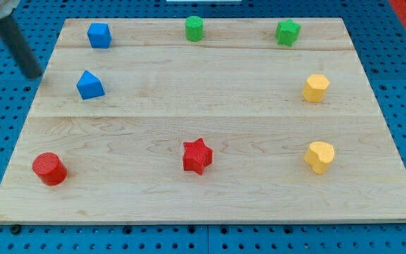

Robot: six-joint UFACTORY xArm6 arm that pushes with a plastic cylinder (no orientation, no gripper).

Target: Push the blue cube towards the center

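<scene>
The blue cube [99, 34] sits near the top left corner of the wooden board [210, 204]. A second blue block [89, 85], with a peaked, house-like top, lies just below it. My tip [32, 73] is at the end of the dark rod at the view's left, just off the board's left edge. It is left of both blue blocks, about level with the peaked one, and touches neither.
A green cylinder [194, 28] and a green star [287, 32] lie along the top edge. A yellow hexagon [316, 88] and a yellow heart [320, 156] lie at the right. A red star [197, 156] sits bottom centre, a red cylinder [49, 168] bottom left.
</scene>
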